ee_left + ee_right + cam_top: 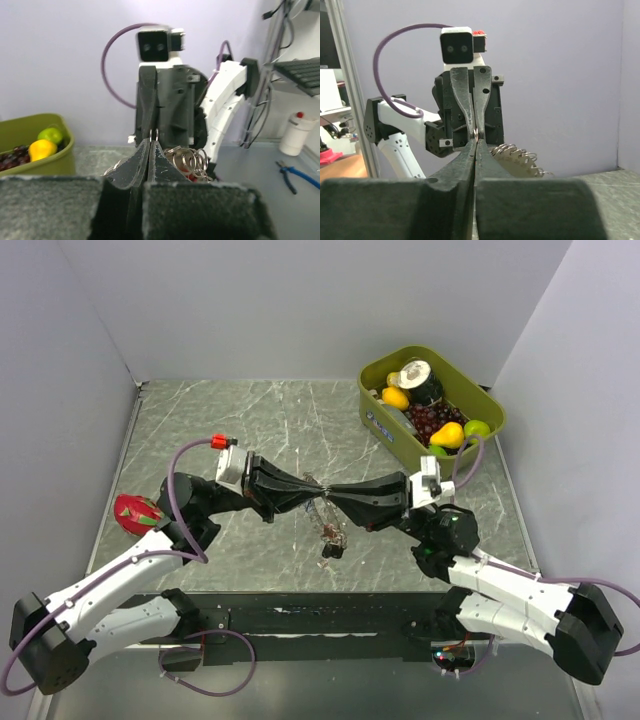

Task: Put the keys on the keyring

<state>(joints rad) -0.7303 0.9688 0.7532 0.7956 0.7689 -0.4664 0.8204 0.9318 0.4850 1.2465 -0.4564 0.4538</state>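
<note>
The grey marbled worktop (250,420) fills the middle of the overhead frame, with an olive bin (385,428) of fruit (448,435) at its upper right. At centre the left hand (316,491) and right hand (337,497) meet tip to tip, the right just opening, the left with its fingers pressed together on thin wire of the coiled keyring (191,159). The keys (332,543) dangle just below the tips, one of them black-headed
</note>
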